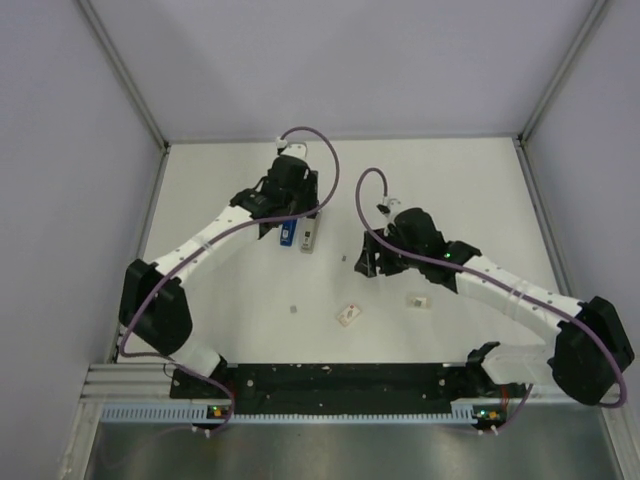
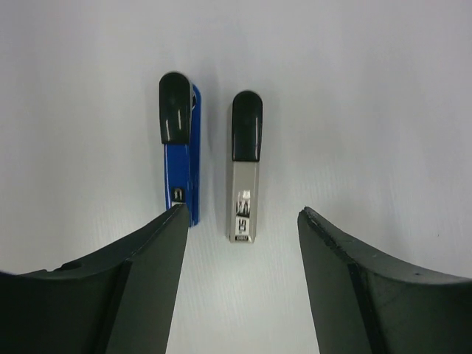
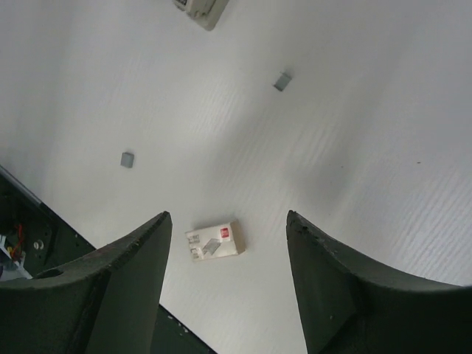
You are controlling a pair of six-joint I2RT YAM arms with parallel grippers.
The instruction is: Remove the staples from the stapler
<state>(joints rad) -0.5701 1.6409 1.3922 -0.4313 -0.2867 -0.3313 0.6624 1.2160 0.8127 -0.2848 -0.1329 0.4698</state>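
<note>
- A robotics lab test cell: behind the left gripper (image 2: 242,214) and the right gripper (image 3: 227,217), the two arms (image 1: 200,245) are bolted to a black base plate (image 1: 340,378) on an aluminium rail (image 1: 125,380).
- Ahead of the grippers and out to either side, plain pale panels (image 1: 350,60) in metal framing (image 1: 125,75) wall in the white table (image 1: 470,190).
- Purple cables (image 1: 310,129) loop above each wrist; small indicator lights (image 1: 215,411) glow at the arm bases.
</note>
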